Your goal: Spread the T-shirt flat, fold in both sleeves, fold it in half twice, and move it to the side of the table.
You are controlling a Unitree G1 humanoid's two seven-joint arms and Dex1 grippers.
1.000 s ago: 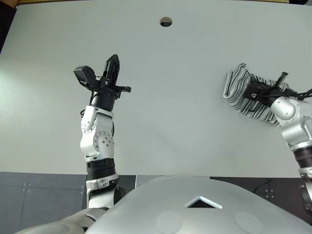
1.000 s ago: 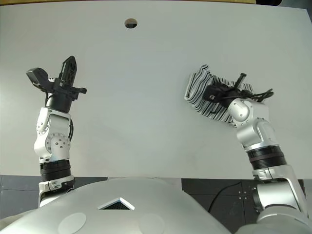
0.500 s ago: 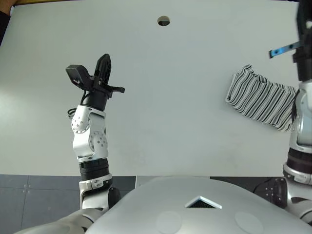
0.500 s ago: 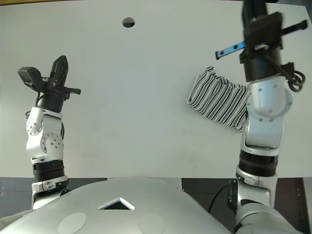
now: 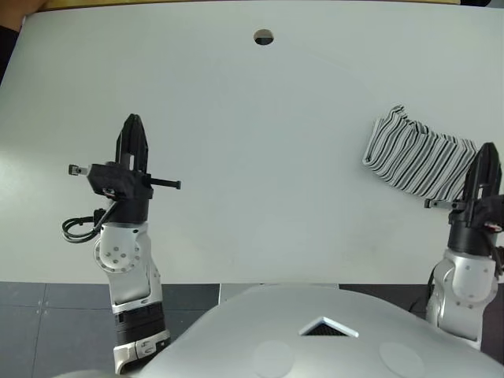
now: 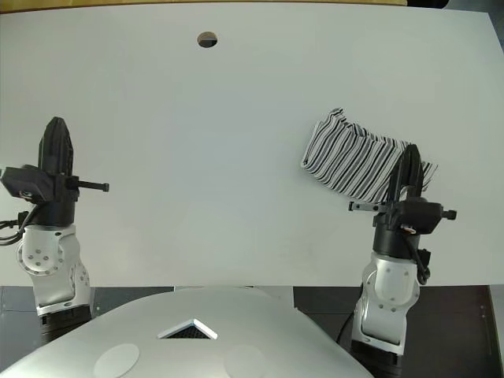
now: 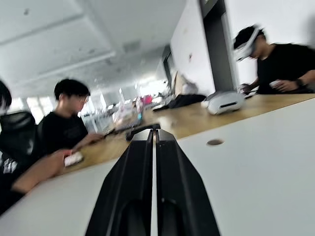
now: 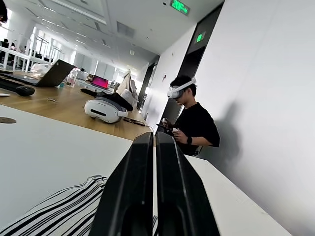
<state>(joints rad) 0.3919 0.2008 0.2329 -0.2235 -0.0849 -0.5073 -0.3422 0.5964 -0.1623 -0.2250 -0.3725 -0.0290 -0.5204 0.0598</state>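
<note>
T-shirt (image 5: 417, 161) first: where does it lie?
Folded into a black-and-white striped bundle, on the right side of the white table (image 5: 260, 157), near its right edge.

Any print on it?
Stripes only. The sole writing is on a green ceiling sign (image 8: 179, 7) in the right wrist view, too small to read.

And the pincers?
Both are closed on nothing. The right gripper (image 6: 409, 167) points forward at the near edge of the shirt, its fingers (image 8: 140, 196) pressed together. The left gripper (image 5: 131, 134) points forward, nearly level, over the table's left side, well apart from the shirt, with only a thin slit between its fingers (image 7: 135, 196).

What do the views add to each other?
The head views show a round cable hole (image 5: 263, 37) at the far edge. The right wrist view shows a white headset (image 8: 104, 109) on a wooden desk beyond the table.
</note>
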